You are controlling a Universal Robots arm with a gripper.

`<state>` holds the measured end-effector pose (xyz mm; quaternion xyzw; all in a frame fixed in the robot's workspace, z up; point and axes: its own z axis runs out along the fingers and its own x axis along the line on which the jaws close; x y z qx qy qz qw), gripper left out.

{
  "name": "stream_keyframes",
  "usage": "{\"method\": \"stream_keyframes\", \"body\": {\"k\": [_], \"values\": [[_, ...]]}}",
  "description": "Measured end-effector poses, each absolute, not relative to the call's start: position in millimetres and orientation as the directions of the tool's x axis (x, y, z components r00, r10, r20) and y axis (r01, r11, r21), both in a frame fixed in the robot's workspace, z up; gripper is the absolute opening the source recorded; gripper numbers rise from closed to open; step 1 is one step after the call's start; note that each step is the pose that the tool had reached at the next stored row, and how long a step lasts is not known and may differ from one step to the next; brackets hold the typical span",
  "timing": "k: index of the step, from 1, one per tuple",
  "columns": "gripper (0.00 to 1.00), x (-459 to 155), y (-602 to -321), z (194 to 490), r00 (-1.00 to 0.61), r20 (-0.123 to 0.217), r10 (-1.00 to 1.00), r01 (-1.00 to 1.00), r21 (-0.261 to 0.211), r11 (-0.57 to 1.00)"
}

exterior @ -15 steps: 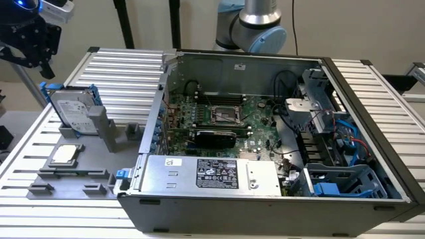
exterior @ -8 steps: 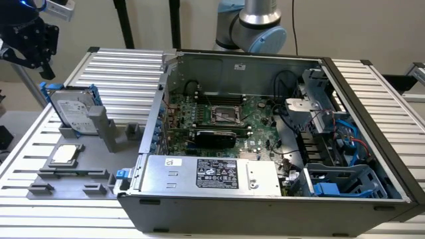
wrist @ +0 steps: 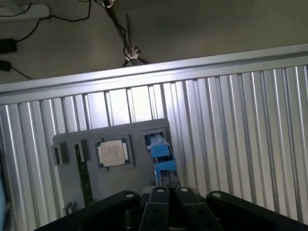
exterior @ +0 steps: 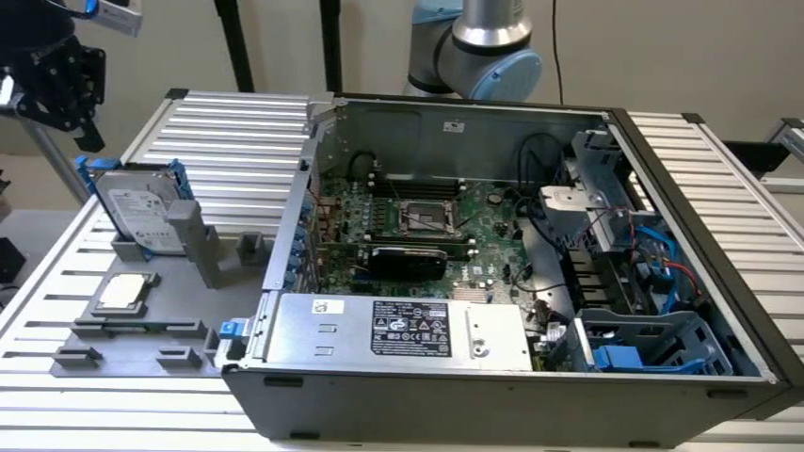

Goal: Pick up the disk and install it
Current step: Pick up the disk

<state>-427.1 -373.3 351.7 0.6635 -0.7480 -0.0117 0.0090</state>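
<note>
The hard drive (exterior: 146,209) stands in the left part of the exterior view, upright with a slight tilt, its white printed label (exterior: 143,215) showing and its bright blue carrier (exterior: 183,179) along its edges. It sits in the grey parts holder (exterior: 258,304), outside the computer, with a tall grey post (exterior: 194,243) beside it.

I, the gripper (wrist: 169,180), hang at the upper left of the exterior view, fingertips pointing down near the drive's blue upper corner. My fingers are pressed together with nothing pinched between them. From my wrist I look down on the holder, and my tips overlap the end of the blue carrier; whether I touch it, I cannot tell.

On the same holder, nearer the exterior view's lower left, a square silver processor (exterior: 123,292) lies flat in its own seat. My wrist view also gives me a narrow green memory module (wrist: 83,175) standing in a slot, on the far side of the processor from the drive.

Across the middle and right of the exterior view lies the open computer case (exterior: 503,410). Inside I see the green motherboard (exterior: 484,221), the labelled power supply (exterior: 308,330) at the lower centre, and a drive cage (exterior: 679,339) with blue parts at the lower right. Everything rests on the slatted metal bench (exterior: 214,174).
</note>
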Motion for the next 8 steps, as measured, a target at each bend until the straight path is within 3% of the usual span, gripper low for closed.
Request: {"method": "stream_keyframes", "body": {"k": [8], "values": [[0.00, -427.1, -373.3, 350.3, 0.015, -0.002, -1.000, -1.000, 0.016, -0.015]]}}
